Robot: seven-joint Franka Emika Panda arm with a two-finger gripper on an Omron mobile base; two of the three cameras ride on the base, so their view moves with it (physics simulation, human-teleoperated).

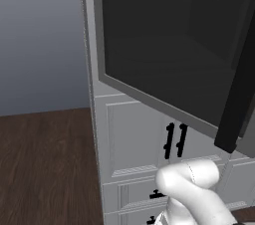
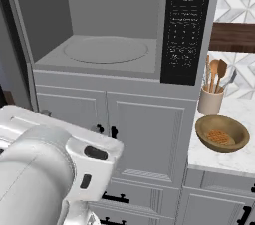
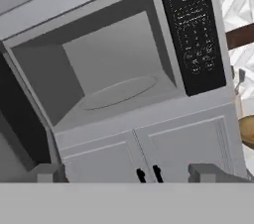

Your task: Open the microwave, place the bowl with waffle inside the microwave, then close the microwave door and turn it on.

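Observation:
The microwave [image 2: 50, 62] stands open, its grey cavity and round turntable [image 2: 105, 50] bare, with the black control panel [image 2: 187, 25] on its right. The microwave door [image 1: 169, 45] is swung wide out to the left, its thick black bar handle [image 1: 239, 94] at the free edge. The bowl with waffle [image 2: 221, 134], a tan shallow bowl holding brown waffle, sits on the white counter [image 2: 244, 114] to the right of the microwave; its rim also shows as the bowl [image 3: 248, 131] in the hand view. My gripper [image 3: 129, 173] is open and holds nothing, facing the cavity from in front and below.
Grey cabinet doors with short black handles [image 2: 107, 130] lie under the microwave. A beige crock of wooden utensils [image 2: 211, 94] stands just behind the bowl. A dark wooden shelf [image 2: 234, 37] hangs on the tiled wall above. My arm [image 1: 194, 189] rises in front of the cabinets.

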